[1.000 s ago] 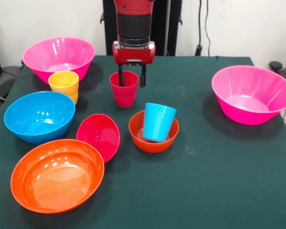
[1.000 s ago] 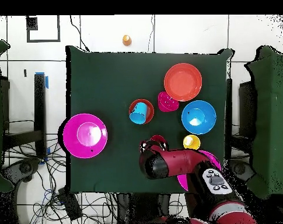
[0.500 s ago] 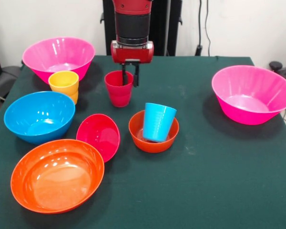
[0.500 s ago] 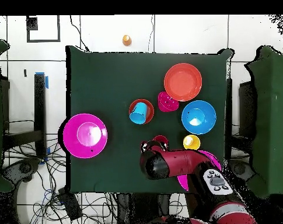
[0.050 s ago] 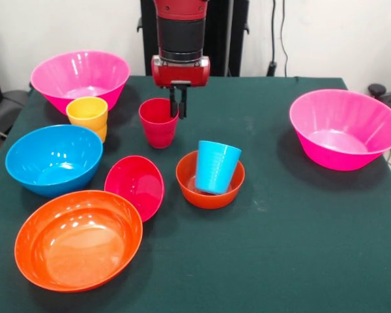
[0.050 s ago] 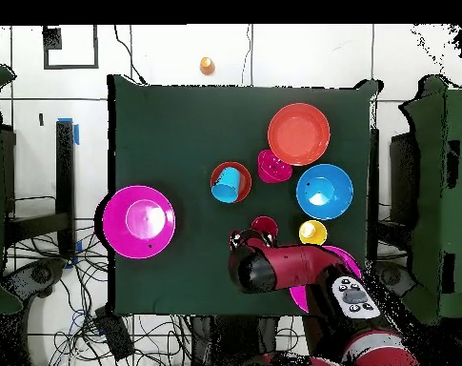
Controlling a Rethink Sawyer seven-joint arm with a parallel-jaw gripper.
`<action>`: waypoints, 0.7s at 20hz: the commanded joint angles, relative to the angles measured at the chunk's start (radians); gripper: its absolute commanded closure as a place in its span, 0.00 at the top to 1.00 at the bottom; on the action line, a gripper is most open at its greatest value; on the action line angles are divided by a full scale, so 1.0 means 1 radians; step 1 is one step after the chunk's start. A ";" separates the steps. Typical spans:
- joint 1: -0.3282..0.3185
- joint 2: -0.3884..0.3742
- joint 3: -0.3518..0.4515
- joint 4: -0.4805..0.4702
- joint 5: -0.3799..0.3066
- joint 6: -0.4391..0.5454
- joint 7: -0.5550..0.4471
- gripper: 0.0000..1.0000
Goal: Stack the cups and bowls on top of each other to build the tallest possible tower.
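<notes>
pincer (image 5: 178,103) pinching red cup (image 5: 158,124) rim, far pink bowl (image 6: 341,259) arm-hidden overhead

Bright, even overhead light fills the front view, laying white glare streaks on the glossy wide orange plastic bowl (image 5: 78,238) and medium blue plastic bowl (image 5: 54,158). Soft shadows (short, faint-edged) pool beside each vessel on the dark green tablecloth (image 5: 300,248), which stays matte.

A dark green cloth-covered worktop (image 5: 300,222) carries two large glossy pink plastic bowls (image 5: 80,77) (image 5: 345,128), a medium blue bowl (image 5: 53,159), a wide orange bowl (image 5: 78,238), a tilted crimson bowl (image 5: 135,185), and a small orange bowl (image 5: 208,190).
</notes>
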 commanded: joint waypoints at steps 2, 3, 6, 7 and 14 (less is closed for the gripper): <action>0.026 -0.048 0.029 0.025 0.000 0.073 0.063 0.00; 0.053 -0.123 0.001 0.021 0.010 0.145 0.039 0.00; 0.201 -0.244 -0.141 -0.113 0.052 0.496 -0.027 0.00; 0.256 -0.253 -0.189 -0.173 0.056 0.616 -0.038 0.00; 0.213 -0.233 -0.058 -0.369 0.097 0.954 -0.126 0.00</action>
